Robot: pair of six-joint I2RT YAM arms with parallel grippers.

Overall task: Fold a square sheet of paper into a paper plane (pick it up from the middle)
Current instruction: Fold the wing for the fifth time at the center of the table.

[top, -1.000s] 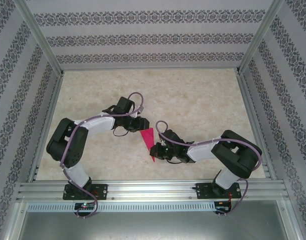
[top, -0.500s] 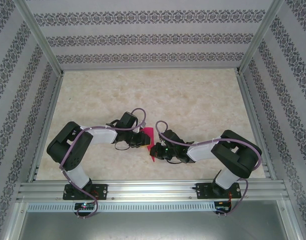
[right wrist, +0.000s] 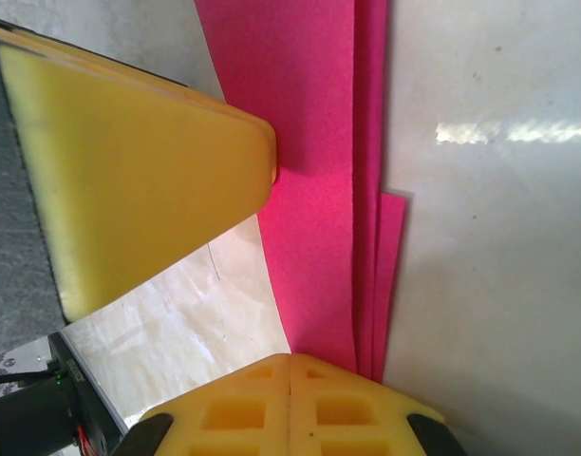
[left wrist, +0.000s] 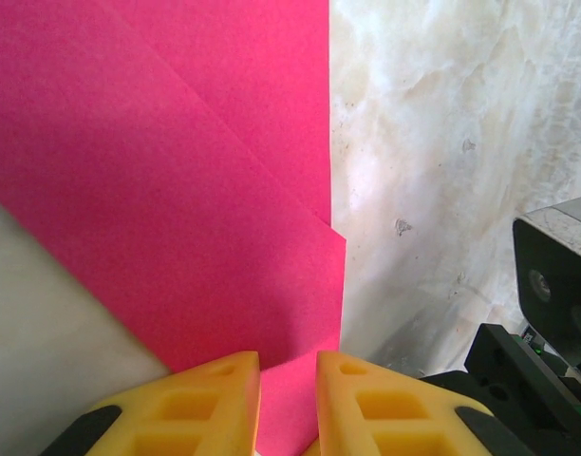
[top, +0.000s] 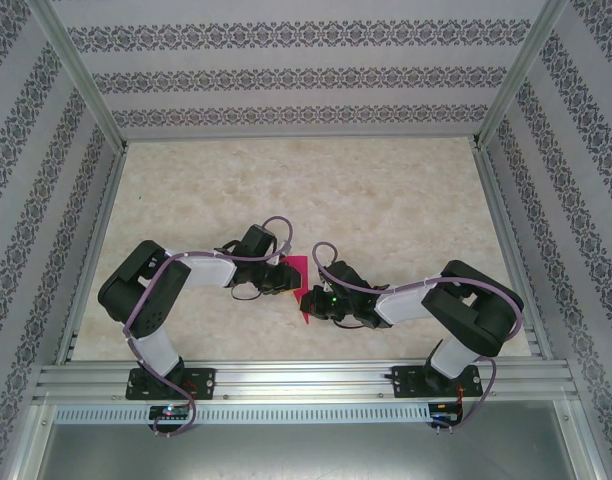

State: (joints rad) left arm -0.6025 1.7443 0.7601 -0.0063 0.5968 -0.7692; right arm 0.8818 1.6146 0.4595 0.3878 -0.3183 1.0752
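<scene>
The square sheet of paper (top: 299, 266), magenta-pink and folded into a narrow layered strip, lies flat on the table between my two grippers. The left gripper (top: 284, 279) comes in from the left. In the left wrist view its yellow fingers (left wrist: 210, 404) stand slightly apart, low over the paper (left wrist: 177, 171), and pink shows in the gap (left wrist: 288, 366). The right gripper (top: 312, 298) is shut, its fingers (right wrist: 328, 404) pressed together with the paper's stacked edges (right wrist: 319, 142) running under their tips. One left finger (right wrist: 148, 161) touches the paper's edge.
The pale marble-patterned table (top: 386, 200) is boxed in by patterned walls and an aluminium frame (top: 306, 380) along the near edge. The right arm's black body (left wrist: 547, 313) sits close beside the left gripper.
The left gripper has moved down and toward the near edge onto the paper and narrowed its jaws. The right gripper stayed on the paper. Less of the pink strip now shows from above.
</scene>
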